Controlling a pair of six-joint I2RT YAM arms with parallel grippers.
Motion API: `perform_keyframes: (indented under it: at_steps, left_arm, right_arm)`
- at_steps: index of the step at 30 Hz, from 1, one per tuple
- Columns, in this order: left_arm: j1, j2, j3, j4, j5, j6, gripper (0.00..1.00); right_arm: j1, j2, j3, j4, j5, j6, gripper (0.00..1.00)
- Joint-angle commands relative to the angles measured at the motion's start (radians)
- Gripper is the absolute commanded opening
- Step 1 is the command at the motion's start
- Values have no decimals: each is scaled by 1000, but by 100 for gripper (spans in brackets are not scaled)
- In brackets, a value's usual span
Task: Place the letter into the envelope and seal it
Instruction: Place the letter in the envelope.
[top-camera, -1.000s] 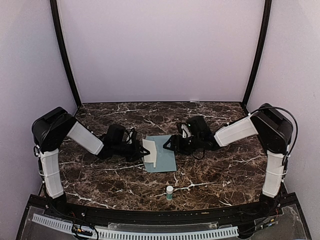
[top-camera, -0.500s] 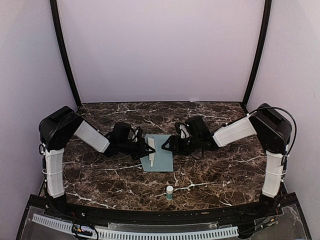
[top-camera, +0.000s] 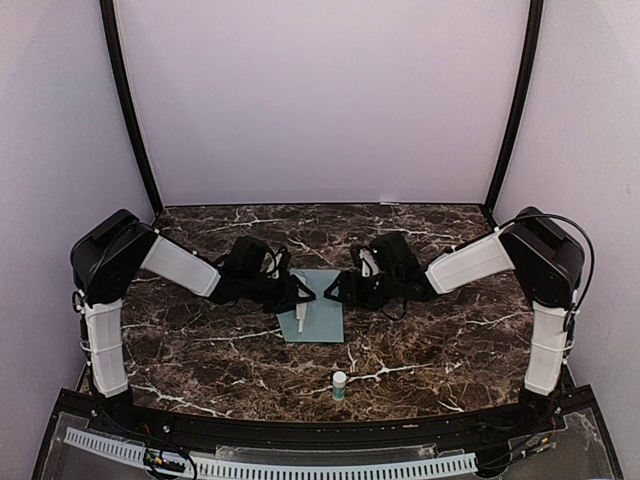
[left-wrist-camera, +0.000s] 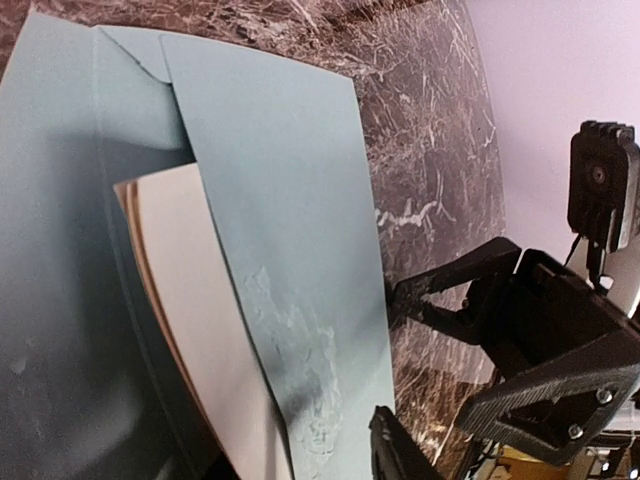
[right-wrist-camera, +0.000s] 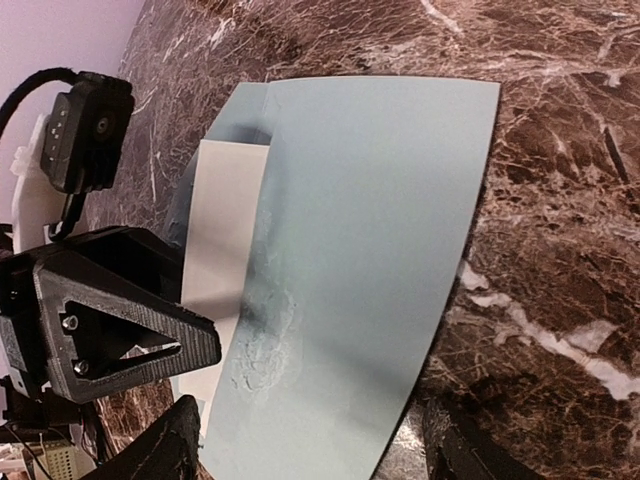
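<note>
The pale teal envelope lies flat at the table's middle, with its flap folded over. The cream letter sticks out from under the flap as a narrow strip in the left wrist view and the right wrist view. A rough glue smear marks the flap near the letter. My left gripper is at the envelope's left edge, jaws apart astride the letter and flap. My right gripper is open at the envelope's right edge, its fingers over the far half.
A small white glue stick stands upright near the table's front edge, apart from the envelope. The brown marble table is walled by pale panels on three sides. The two grippers face each other closely across the envelope.
My left gripper has moved right to the envelope. The letter has slid further under the flap, and less of it shows. The right arm has barely moved.
</note>
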Motion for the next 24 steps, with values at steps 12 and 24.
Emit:
perform_keyframes:
  at_steps: [12,24]
  left_arm:
    - [-52,-174,88,-409,-217,193,54]
    - [-98,-253,164,-692,-414,272,62]
  right_arm:
    - [8,-30,-3,-88,67,-9,73]
    - [8,-53,-15,-85,65,-10,70]
